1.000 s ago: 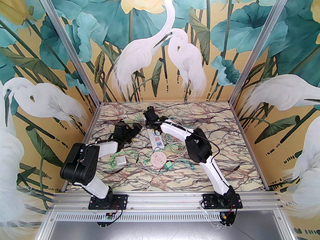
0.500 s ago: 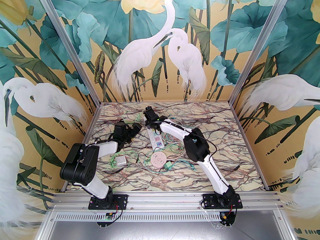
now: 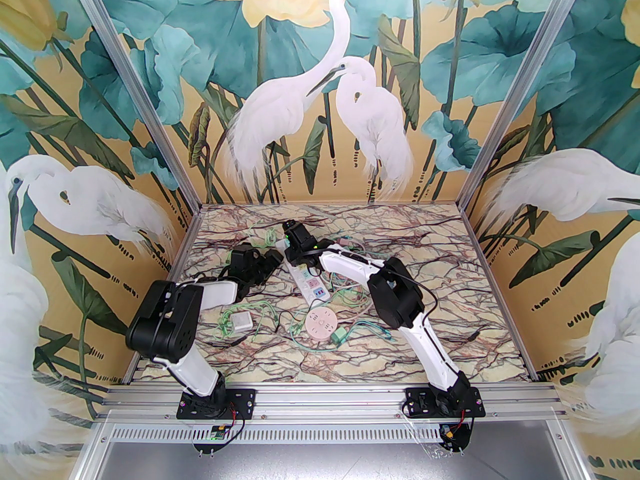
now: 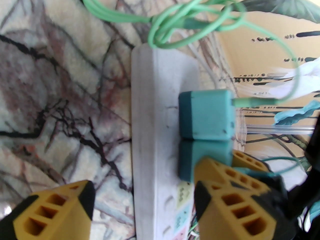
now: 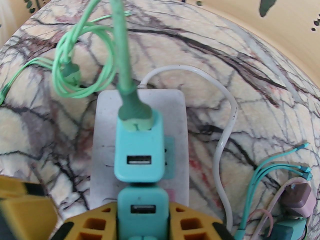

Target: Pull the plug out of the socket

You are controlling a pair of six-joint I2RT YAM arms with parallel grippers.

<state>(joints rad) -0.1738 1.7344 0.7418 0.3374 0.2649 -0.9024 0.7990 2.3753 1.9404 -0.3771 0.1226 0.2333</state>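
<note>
The socket is a white power strip (image 3: 311,282) lying on the marbled table (image 3: 425,278). Two teal plugs stand in its far end. The farther plug (image 5: 138,156) carries a green cable (image 5: 120,46). My right gripper (image 5: 143,216) is shut on the nearer plug (image 5: 142,199), with one yellow finger on each side. From the left, my left gripper (image 4: 143,204) straddles the strip (image 4: 155,134), open. Its left finger (image 4: 55,209) stands clear of the strip's side, and its right finger (image 4: 235,209) is over the strip's top beside the held plug (image 4: 200,156).
A round pink socket (image 3: 322,324), a small green plug (image 3: 338,336) and a white square adapter (image 3: 241,321) lie nearer the bases among loose green cables. Right of the strip are its white cord (image 5: 225,134) and a mauve plug (image 5: 298,199). The back wall is close behind.
My right gripper has shut on the nearer teal plug and shifted slightly left. The left arm has moved slightly right.
</note>
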